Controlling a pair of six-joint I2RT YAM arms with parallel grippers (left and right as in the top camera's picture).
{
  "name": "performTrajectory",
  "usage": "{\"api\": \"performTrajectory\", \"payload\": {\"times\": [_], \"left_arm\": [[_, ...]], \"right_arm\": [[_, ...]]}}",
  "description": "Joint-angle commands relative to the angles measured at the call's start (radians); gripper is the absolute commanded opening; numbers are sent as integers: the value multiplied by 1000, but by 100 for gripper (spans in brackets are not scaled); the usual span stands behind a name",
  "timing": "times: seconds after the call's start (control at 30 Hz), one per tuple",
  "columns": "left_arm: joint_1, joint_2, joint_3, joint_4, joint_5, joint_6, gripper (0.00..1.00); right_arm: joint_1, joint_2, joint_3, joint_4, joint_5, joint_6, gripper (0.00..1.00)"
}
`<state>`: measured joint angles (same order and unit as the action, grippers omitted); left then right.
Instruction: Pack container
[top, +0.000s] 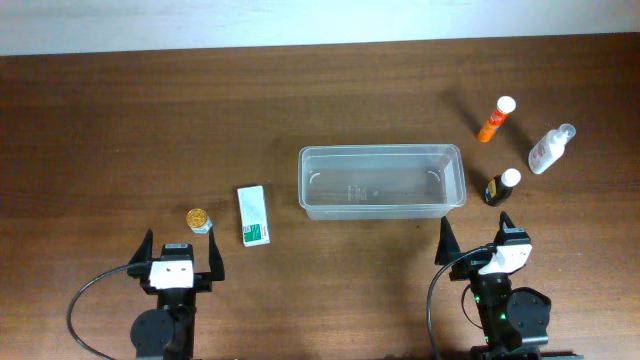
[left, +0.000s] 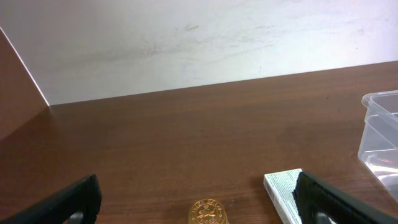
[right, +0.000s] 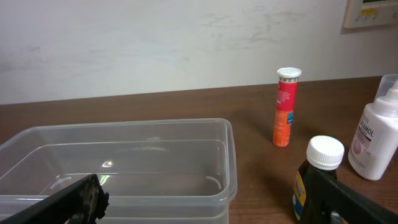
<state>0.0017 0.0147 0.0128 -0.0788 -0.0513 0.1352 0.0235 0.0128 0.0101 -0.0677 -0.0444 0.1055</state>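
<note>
The container (top: 380, 151) is a clear rectangular tub standing empty at the table's middle. Its right end takes up the lower left of the right wrist view, and one corner (left: 382, 124) shows at the right edge of the left wrist view. My left gripper (top: 181, 242) is open near the front left, with a gold-lidded jar (left: 208, 213) between its fingers' lines and nothing held. My right gripper (top: 476, 232) stands open just in front of the container's right end. In the wrist views both the left gripper (left: 196, 190) and the right gripper (right: 205, 196) have jaws spread wide.
The gold-lidded jar (top: 199, 217) and a white and green box (top: 254, 215) lie left of the tub. An orange tube (top: 495, 119), a white bottle (top: 552, 148) and a dark bottle with a white cap (top: 502, 186) stand to its right.
</note>
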Motion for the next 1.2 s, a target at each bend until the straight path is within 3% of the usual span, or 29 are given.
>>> {"api": "performTrajectory", "payload": {"times": [0.0,1.17], "left_arm": [[4,-8,-3,-2,11,13,100],[4,-8,-3,-2,11,13,99]], "right_arm": [[11,-10,-5,-6,-12,7,98],[9,-10,-5,0,10,8,98]]}}
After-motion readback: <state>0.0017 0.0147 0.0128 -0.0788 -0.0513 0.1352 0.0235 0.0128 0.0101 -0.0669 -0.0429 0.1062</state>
